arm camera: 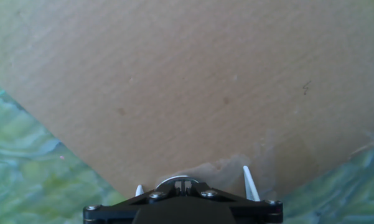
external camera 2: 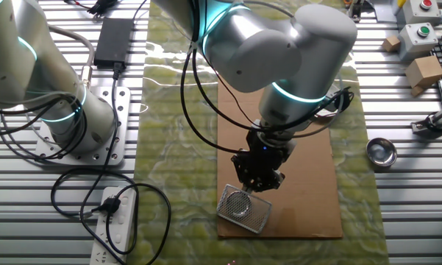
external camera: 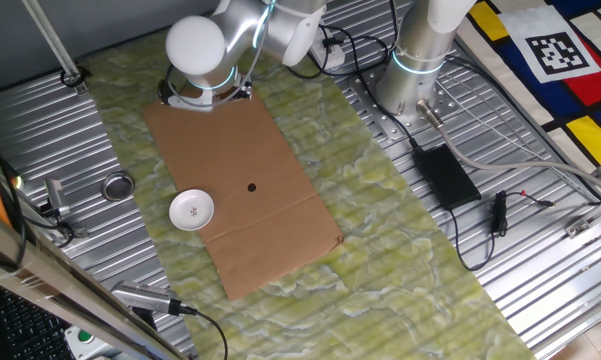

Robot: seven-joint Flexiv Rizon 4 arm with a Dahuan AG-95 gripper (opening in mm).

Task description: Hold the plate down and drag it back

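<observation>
Plate [external camera: 192, 209], small, round and white, sits at the cardboard sheet's [external camera: 250, 160] edge, well apart from the tool [external camera 2: 259, 179]. That tool hangs low over the sheet's far end; whether its white fingers [arm camera: 249, 183] are open or closed, I cannot tell. Green marbled cloth [external camera: 400, 240] covers the ribbed metal tabletop [external camera: 550, 270]. A metal ring [external camera: 117, 186] lies near the plate.

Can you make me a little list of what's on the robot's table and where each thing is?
plate: small round white dish, on the cardboard's edge
cardboard: flat brown sheet on the green mat
ring: small grey metal disc, off the mat, apart from the dish
gripper: black two-finger gripper above the cardboard's far end, away from the dish; open or shut unclear
</observation>
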